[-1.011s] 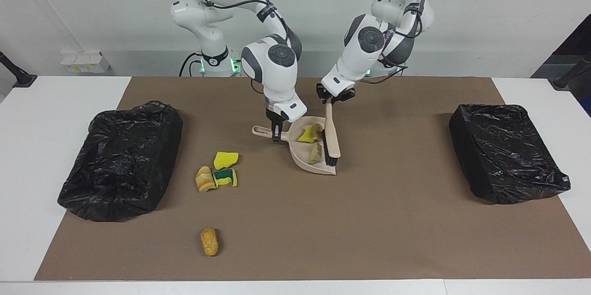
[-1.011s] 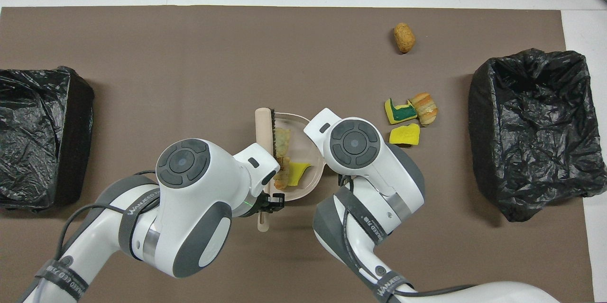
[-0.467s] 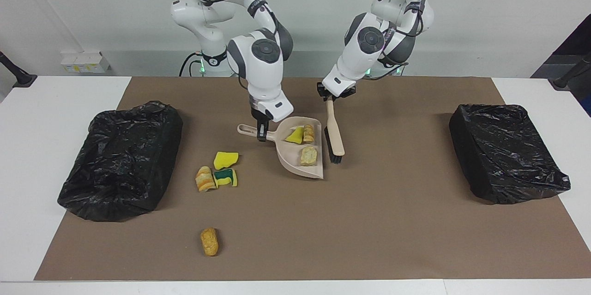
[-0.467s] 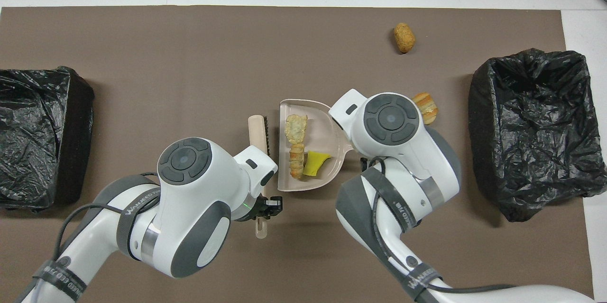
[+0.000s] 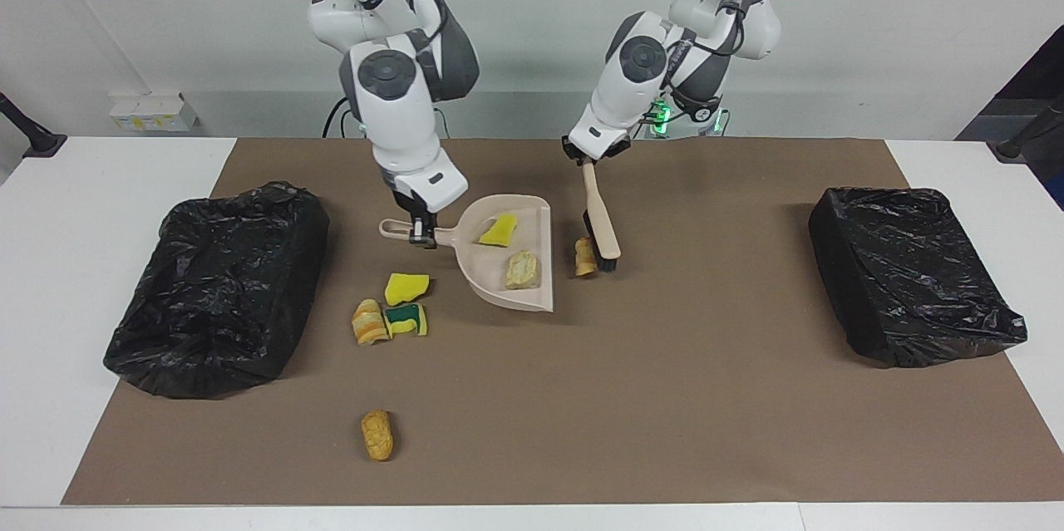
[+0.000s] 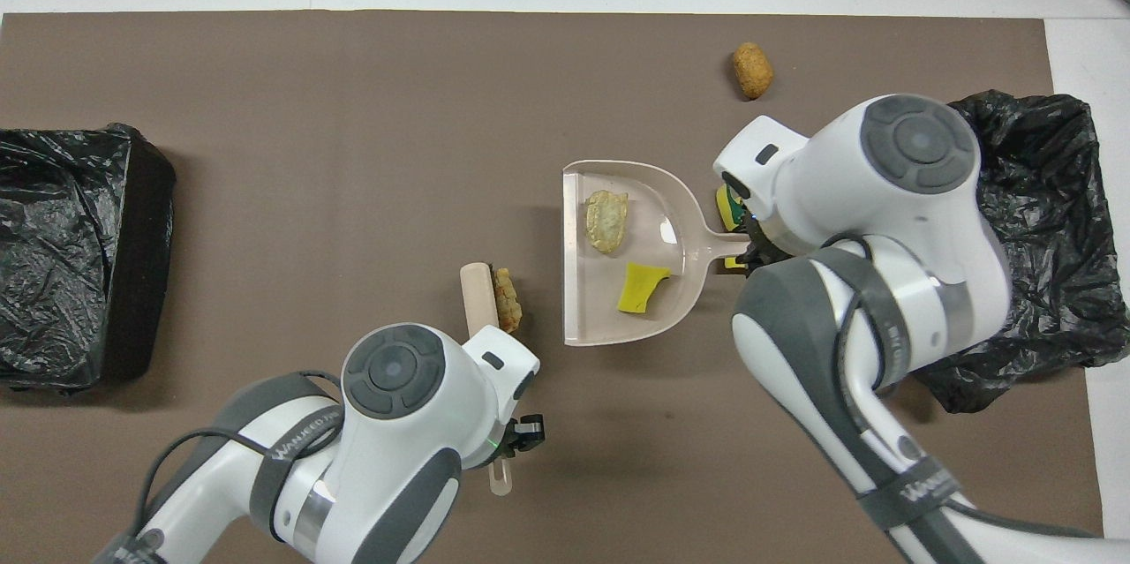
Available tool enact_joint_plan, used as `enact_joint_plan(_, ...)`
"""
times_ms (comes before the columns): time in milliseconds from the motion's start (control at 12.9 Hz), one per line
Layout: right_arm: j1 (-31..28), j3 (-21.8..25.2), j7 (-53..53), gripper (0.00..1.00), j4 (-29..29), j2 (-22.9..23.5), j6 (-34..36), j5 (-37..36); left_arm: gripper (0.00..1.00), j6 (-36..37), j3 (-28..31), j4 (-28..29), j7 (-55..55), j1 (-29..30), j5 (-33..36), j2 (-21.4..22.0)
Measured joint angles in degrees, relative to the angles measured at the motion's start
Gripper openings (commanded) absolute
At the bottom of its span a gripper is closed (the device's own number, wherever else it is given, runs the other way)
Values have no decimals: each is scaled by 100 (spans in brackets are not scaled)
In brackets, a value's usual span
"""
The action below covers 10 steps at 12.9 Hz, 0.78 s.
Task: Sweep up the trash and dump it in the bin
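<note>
Now the beige plastic dustpan (image 5: pixel 509 253) held two trash bits: a yellow sponge scrap (image 5: pixel 499 230) & a tan bread chunk (image 5: pixel 522 269). Right gripper (image 5: pixel 422 233) was clamped on its handle; left gripper (image 5: pixel 588 163) gripped the wooden brush (image 5: pixel 600 219), another crumb (image 5: pixel 584 256) touching its bristles. Four more pieces lay on the brown mat (image 5: pixel 665 398) nr the right arm's bin (image 5: pixel 216 298).

Two scraps (image 5: pixel 509 250) in dustpan (image 5: pixel 532 298)

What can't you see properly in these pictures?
- Overhead view: the right arm covers most of the loose scraps beside the dustpan handle, and part of the bin.
- Overhead view: the left arm hides most of the brush handle.
- Facing view: the bins' insides are not visible.
</note>
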State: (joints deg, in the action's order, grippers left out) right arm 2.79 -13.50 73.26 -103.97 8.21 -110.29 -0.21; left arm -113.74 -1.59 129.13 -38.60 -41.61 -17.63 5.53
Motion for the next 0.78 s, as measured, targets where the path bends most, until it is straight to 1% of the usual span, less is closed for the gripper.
enact_joint_plan(78,-195,3,268,0,82,-7,142,101,0,-168,-11,90,-140,-122,21,22)
enact_joint_plan(233,-601,6,834,0,257,-10,450,188,0,-312,7,220,-215,-148,41,22)
enact_joint_plan(544,-1299,10,1668,0,552,-16,977,214,0,-331,92,328,-218,270,232,22)
enact_joint_plan(778,-1754,14,2263,0,637,-16,1158,218,0,-425,99,421,-99,486,297,22)
